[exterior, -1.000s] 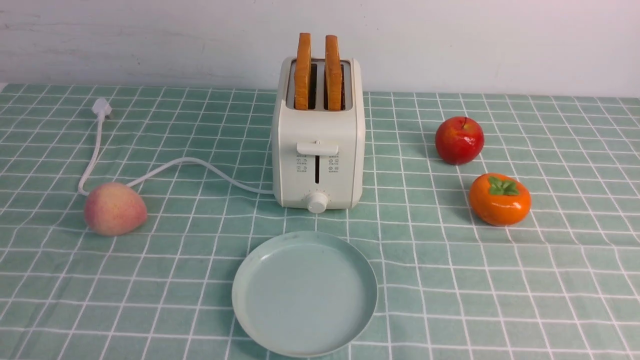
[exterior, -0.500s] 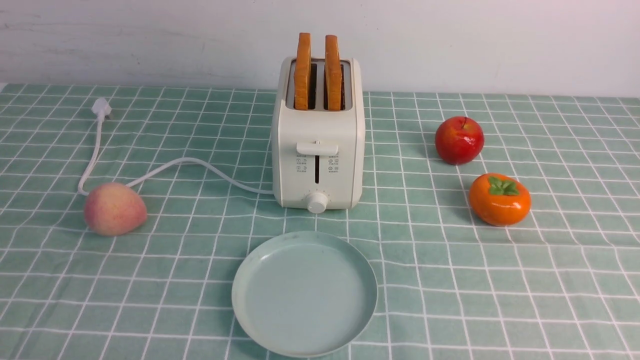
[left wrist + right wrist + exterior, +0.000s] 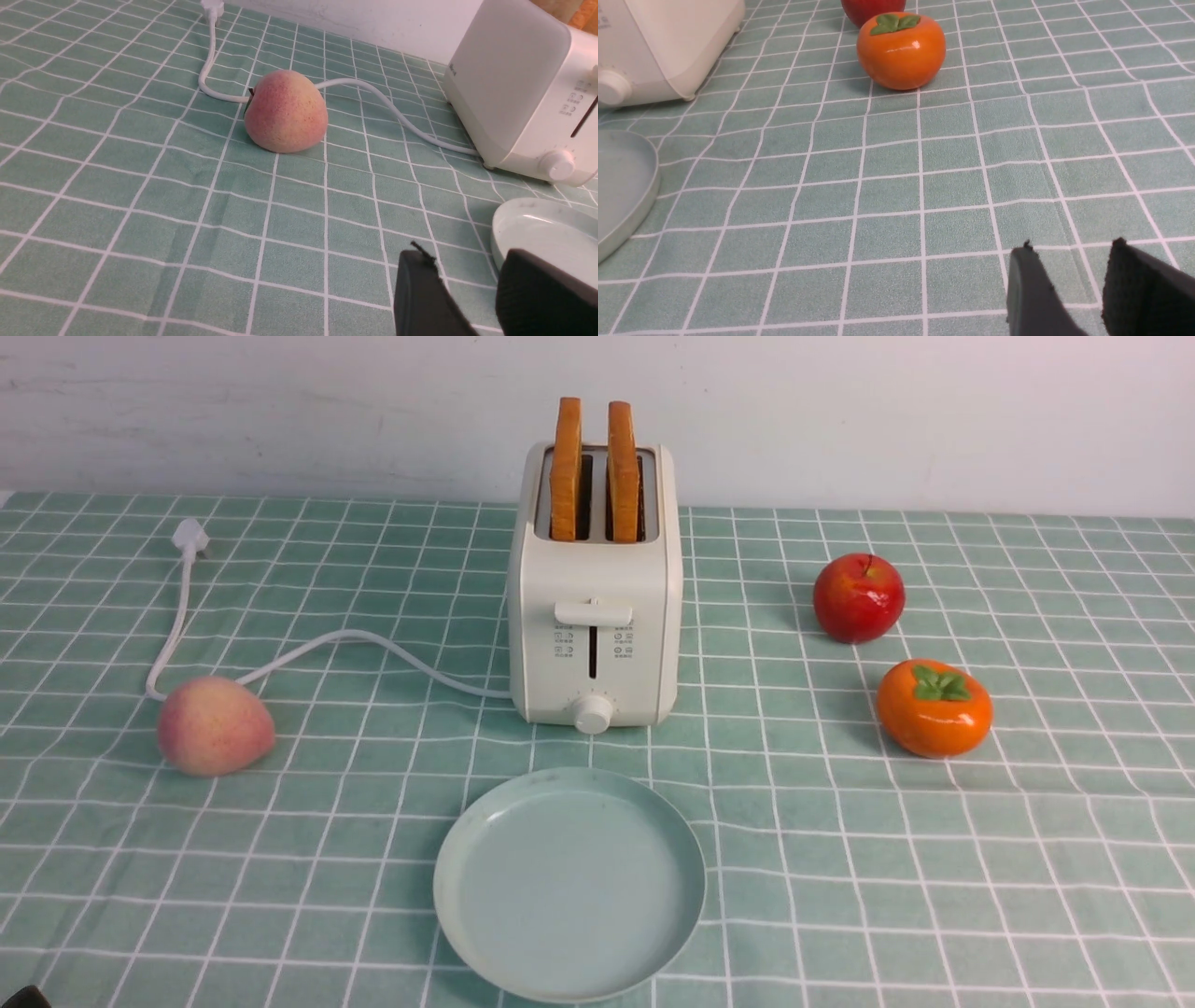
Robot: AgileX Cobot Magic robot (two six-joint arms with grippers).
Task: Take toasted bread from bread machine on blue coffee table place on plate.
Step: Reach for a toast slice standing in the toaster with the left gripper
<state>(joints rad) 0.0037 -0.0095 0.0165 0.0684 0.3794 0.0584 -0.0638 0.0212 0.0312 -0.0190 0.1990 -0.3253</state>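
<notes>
Two slices of toasted bread (image 3: 566, 467) (image 3: 623, 467) stand upright in the slots of the cream-white bread machine (image 3: 593, 607) at the back middle of the green-checked table (image 3: 840, 859). The pale blue-green plate (image 3: 569, 882) lies bare just in front of it. My left gripper (image 3: 465, 261) is open and empty, held up near the table's front left corner, away from the plate, with the toaster (image 3: 518, 88) further off. My right gripper (image 3: 1071, 252) is open and empty over bare cloth, apart from the plate (image 3: 621, 186) and the toaster (image 3: 668, 42).
A peach (image 3: 215, 725) lies left of the toaster, on the white cord (image 3: 308, 649) that ends in a plug (image 3: 191, 537). A red apple (image 3: 858, 597) and an orange persimmon (image 3: 934, 707) sit to the right. A white wall runs behind the table.
A small dark tip has come into the bottom left corner of the front view. Nothing on the table has moved.
</notes>
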